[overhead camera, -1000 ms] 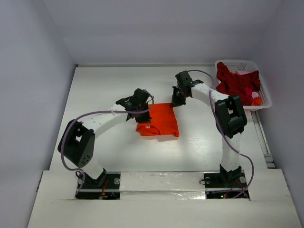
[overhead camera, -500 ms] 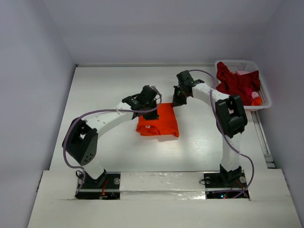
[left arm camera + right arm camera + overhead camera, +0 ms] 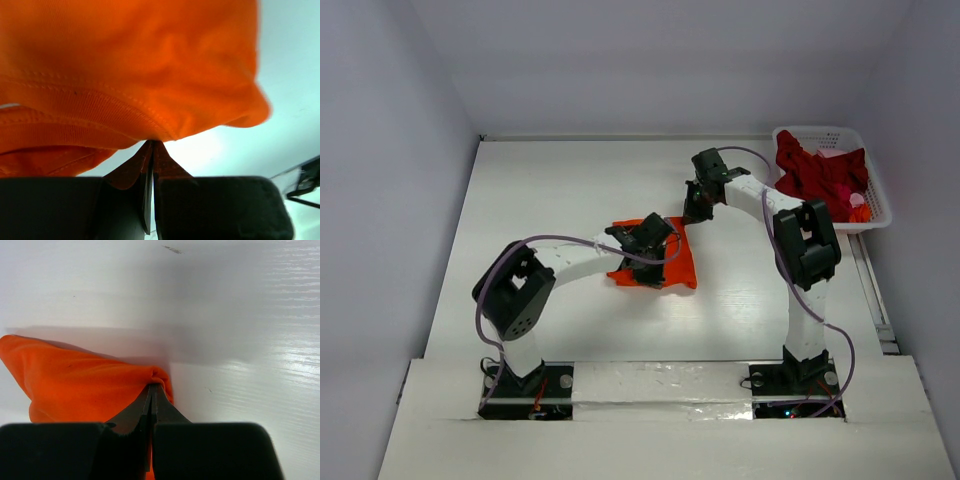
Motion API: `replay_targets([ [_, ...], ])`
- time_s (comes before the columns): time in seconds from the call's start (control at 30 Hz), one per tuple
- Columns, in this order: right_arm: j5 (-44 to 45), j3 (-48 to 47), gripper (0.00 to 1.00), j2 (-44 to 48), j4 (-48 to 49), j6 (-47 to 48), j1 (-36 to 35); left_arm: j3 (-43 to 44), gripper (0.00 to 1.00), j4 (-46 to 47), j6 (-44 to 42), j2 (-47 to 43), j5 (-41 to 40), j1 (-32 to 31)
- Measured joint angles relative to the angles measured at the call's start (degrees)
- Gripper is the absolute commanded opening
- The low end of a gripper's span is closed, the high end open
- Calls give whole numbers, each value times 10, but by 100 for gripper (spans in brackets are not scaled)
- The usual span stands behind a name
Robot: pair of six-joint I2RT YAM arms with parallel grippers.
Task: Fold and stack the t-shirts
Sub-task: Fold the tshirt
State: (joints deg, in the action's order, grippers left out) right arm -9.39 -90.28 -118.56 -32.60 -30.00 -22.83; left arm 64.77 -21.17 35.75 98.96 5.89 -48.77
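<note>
The bright orange t-shirt lies partly folded on the white table in the middle of the top view. My left gripper is over it and shut on a hemmed edge of the orange fabric, which is lifted and draped above the fingertips. My right gripper is shut on the shirt's far right corner, low on the table, with the fabric bunched at the tips. The dark crimson t-shirts lie heaped in the basket.
The white lattice basket stands at the far right corner of the table, holding the red heap and a small orange-pink item. Grey walls enclose the table on the left, back and right.
My left gripper has moved right and toward the near side across the orange shirt. The right gripper has stayed on the far corner.
</note>
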Motion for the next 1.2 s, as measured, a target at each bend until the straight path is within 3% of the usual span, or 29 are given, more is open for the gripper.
replay_targets([
  [0.33,1,-8,0,0,-5,0,0,-50,0,-27,-9,0,14,-7],
  [0.77,2,-10,0,0,-5,0,0,33,0,-82,29,-141,-96,5],
  [1.2,2,-10,0,0,-4,0,0,-33,0,-28,37,-83,-186,65],
])
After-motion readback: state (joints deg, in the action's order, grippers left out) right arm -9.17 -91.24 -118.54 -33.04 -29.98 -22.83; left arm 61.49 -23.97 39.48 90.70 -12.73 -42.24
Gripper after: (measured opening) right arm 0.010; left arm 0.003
